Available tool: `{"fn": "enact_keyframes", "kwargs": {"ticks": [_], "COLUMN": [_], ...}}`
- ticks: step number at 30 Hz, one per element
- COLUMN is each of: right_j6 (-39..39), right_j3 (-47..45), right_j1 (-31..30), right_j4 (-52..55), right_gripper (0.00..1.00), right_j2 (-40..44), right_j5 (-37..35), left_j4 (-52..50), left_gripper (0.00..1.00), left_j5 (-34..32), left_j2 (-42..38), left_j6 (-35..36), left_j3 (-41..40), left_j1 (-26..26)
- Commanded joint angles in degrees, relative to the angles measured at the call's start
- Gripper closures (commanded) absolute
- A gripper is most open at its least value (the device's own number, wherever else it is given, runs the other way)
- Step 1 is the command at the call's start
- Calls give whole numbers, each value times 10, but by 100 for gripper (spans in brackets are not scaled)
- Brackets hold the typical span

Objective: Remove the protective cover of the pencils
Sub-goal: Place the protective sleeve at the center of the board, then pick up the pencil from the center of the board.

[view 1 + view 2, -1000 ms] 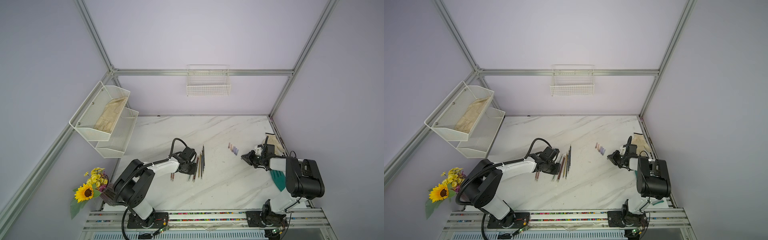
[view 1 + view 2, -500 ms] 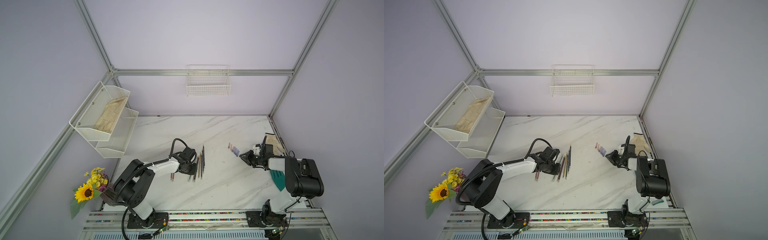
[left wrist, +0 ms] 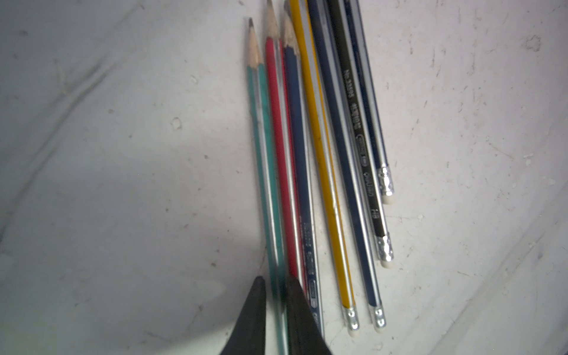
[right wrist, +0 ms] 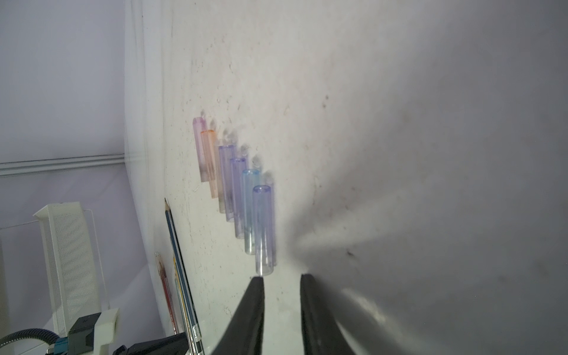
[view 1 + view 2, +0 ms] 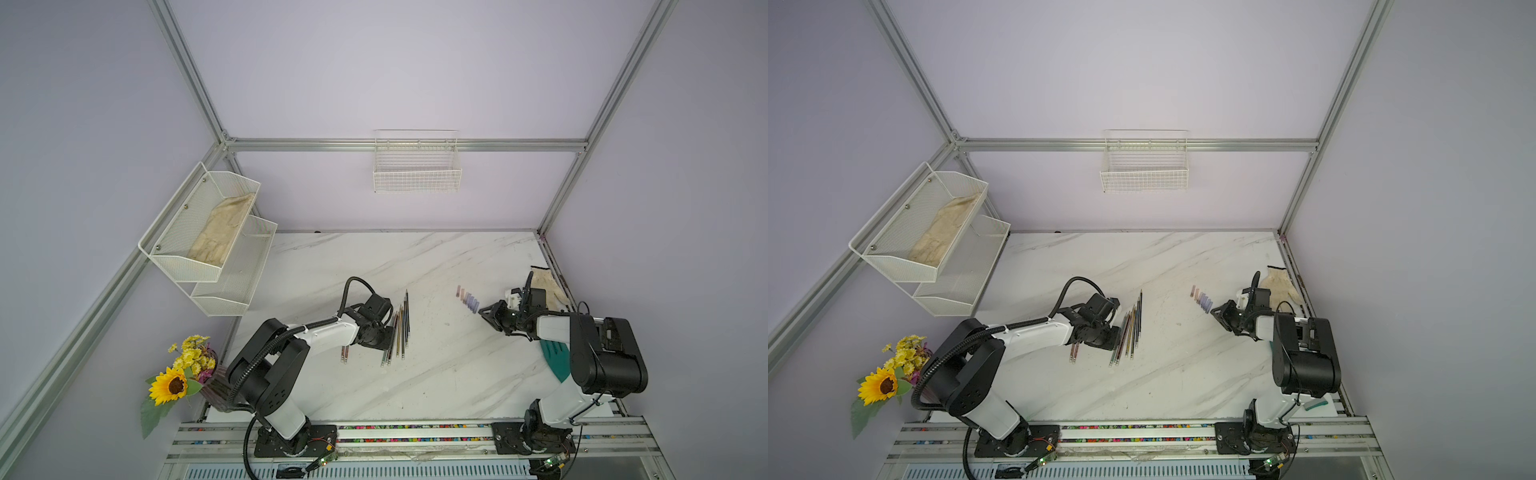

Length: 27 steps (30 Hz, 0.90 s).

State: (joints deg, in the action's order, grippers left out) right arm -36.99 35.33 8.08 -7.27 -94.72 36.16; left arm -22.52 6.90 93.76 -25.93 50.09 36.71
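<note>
Left gripper (image 3: 276, 281) low and outstretched, astride the teal pencil (image 3: 261, 123).

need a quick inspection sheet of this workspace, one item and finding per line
surface: white marbled table, scuffed and specked, no spill seen
job's things: pencils lie side by side by the left arm; two stray pencils lie apart; tinted clear caps lie in a row, off the pencils
clutter: white glove beside the right arm; teal item under that arm
grippers: left gripper astride the teal pencil, grip unclear; right gripper open, empty, just short of the nearest cap
cables: black hose along the left arm; cable loop over its wrist
surroundings: wire basket on the back wall; mesh shelf holding a cloth; sunflowers
</note>
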Motion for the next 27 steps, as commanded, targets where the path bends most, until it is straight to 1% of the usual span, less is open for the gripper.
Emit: {"fn": "enact_keyframes", "kwargs": {"ticks": [1, 8, 14, 17, 19, 23, 27], "right_j6": [2, 1, 3, 0, 1, 12, 13], "right_j3": [-3, -4, -5, -4, -1, 3, -4], "right_j1": [-3, -3, -3, -4, -6, -22, -52], "right_j4": [10, 9, 16, 31, 44, 74, 87], "right_gripper": [74, 74, 75, 74, 74, 74, 74], "right_j2": [8, 11, 21, 43, 71, 139, 205], "right_j5": [-4, -2, -7, -17, -26, -58, -80], "left_j4": [-1, -14, -51, -77, -96, -102, -79], "left_gripper": [84, 84, 83, 80, 73, 71, 71], "left_j5": [6, -1, -22, -57, -93, -130, -108], "left_j2": [-16, -40, -76, -101, -122, -181, -211], "left_j6": [4, -1, 3, 0, -12, -55, -83], "left_j3": [-9, -3, 14, 19, 13, -30, -89], "left_j1": [-2, -2, -2, -2, -8, -44, -105]}}
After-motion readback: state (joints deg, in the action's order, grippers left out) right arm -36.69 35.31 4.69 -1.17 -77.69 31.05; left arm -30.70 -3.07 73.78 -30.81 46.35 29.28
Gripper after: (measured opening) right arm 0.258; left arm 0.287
